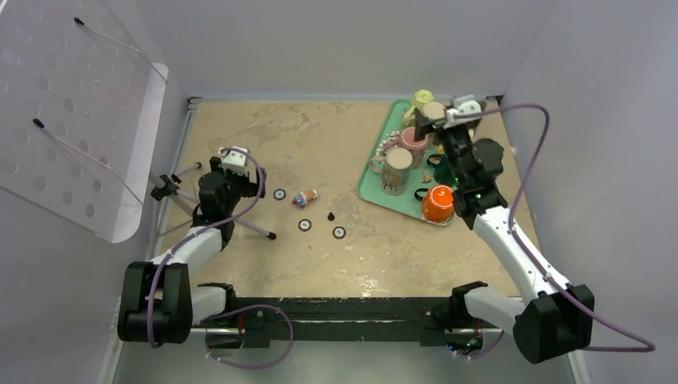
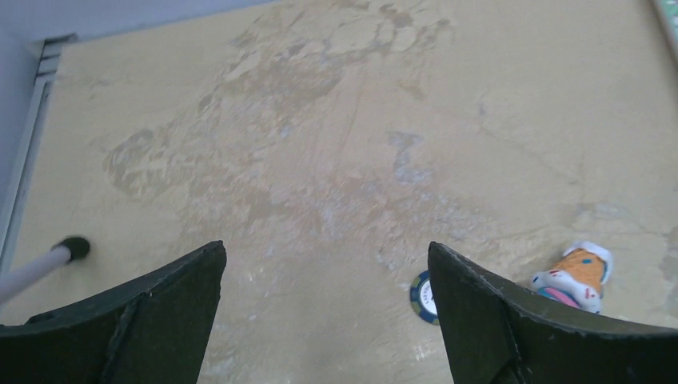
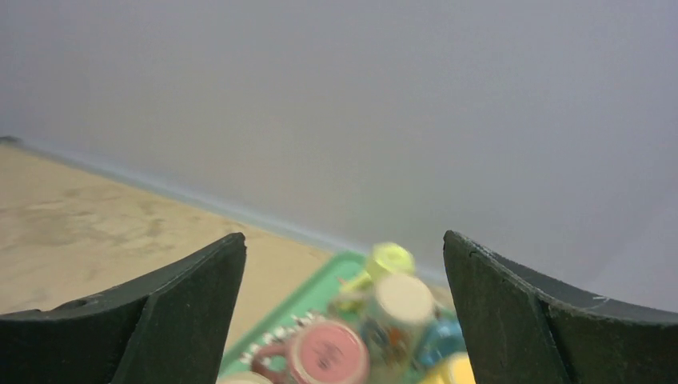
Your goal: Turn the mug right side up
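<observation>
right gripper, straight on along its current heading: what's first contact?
Likely the back wall: the open right gripper seems aimed just over the mugs on the green tray. Depth is unclear.

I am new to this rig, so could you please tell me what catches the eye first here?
The green tray at the far right, crowded with mugs, draws the eye first, with a bright orange mug at its near edge. The right claw hangs open above it, while the left claw is open over bare table at the left, near a small toy.
</observation>
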Tool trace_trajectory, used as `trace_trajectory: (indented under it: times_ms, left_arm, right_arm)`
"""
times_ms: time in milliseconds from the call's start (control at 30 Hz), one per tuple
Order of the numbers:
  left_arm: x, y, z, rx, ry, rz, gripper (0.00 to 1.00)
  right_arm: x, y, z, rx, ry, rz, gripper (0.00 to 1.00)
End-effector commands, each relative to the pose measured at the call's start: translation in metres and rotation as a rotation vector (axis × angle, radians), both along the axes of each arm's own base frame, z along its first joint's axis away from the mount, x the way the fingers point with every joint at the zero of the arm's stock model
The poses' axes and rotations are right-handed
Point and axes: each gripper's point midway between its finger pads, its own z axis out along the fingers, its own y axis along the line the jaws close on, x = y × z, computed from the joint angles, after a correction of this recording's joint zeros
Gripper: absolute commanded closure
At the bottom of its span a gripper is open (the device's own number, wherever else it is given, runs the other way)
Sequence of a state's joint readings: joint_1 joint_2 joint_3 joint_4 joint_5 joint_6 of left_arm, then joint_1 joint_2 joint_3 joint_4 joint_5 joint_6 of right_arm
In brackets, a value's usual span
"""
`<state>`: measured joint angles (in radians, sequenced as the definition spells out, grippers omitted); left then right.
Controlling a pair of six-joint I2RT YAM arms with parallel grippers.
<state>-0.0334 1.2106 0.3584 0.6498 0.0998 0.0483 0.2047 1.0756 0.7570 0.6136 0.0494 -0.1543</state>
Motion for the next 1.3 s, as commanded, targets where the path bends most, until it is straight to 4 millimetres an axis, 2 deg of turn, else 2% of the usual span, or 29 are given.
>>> trace_trajectory:
  times_ms: [0,33,67,133,233,300,367,467,500,533,633,700,967,1100,1167,1267]
  left_arm:
    - [0.0,-0.032,0.026,0.034,0.128,-0.231,0.0]
    - [-0.003,-0.036,0.026,0.043,0.174,-0.266,0.0]
    - [-0.005,-0.038,0.027,0.047,0.207,-0.287,0.0]
    - [-0.008,-0.043,0.03,0.049,0.228,-0.325,0.0]
    - [-0.018,-0.052,0.031,0.042,0.23,-0.386,0.0]
    - [-0.023,-0.056,0.033,0.035,0.24,-0.41,0.0]
    - [-0.024,-0.054,0.035,0.038,0.255,-0.41,0.0]
    - [-0.025,-0.051,0.034,0.046,0.26,-0.394,0.01]
    - [-0.026,-0.052,0.034,0.049,0.259,-0.397,0.01]
    - [-0.027,-0.052,0.033,0.05,0.255,-0.399,0.01]
    - [-0.029,-0.053,0.034,0.052,0.239,-0.405,0.01]
    - [-0.031,-0.053,0.034,0.051,0.232,-0.41,0.01]
    - [-0.033,-0.058,0.035,0.034,0.229,-0.428,0.01]
    - [-0.033,-0.058,0.033,0.035,0.227,-0.43,0.02]
    - [-0.032,-0.058,0.033,0.037,0.223,-0.428,0.02]
    - [-0.032,-0.057,0.033,0.035,0.221,-0.425,0.02]
  right_arm:
    - [0.003,0.095,-0.03,-0.374,0.278,0.328,0.04]
    - [0.005,0.116,-0.039,-0.442,0.341,0.397,0.05]
    - [0.007,0.133,-0.034,-0.53,0.369,0.441,0.08]
    - [0.016,0.159,-0.055,-0.682,0.483,0.469,0.13]
    - [0.034,0.185,-0.092,-0.868,0.629,0.465,0.14]
    - [0.043,0.202,-0.101,-0.923,0.669,0.493,0.15]
    - [0.056,0.21,-0.113,-0.964,0.713,0.491,0.14]
    - [0.077,0.212,-0.148,-1.041,0.808,0.456,0.14]
    - [0.078,0.21,-0.157,-1.061,0.837,0.45,0.14]
    - [0.082,0.209,-0.174,-1.085,0.876,0.446,0.14]
    - [0.077,0.205,-0.209,-1.13,0.975,0.456,0.13]
    - [0.073,0.197,-0.22,-1.149,1.02,0.445,0.12]
    - [0.082,0.158,-0.238,-1.163,1.101,0.336,0.08]
    - [0.066,0.151,-0.242,-1.166,1.154,0.371,0.09]
    - [0.057,0.15,-0.237,-1.152,1.165,0.395,0.09]
    - [0.055,0.144,-0.237,-1.144,1.166,0.409,0.1]
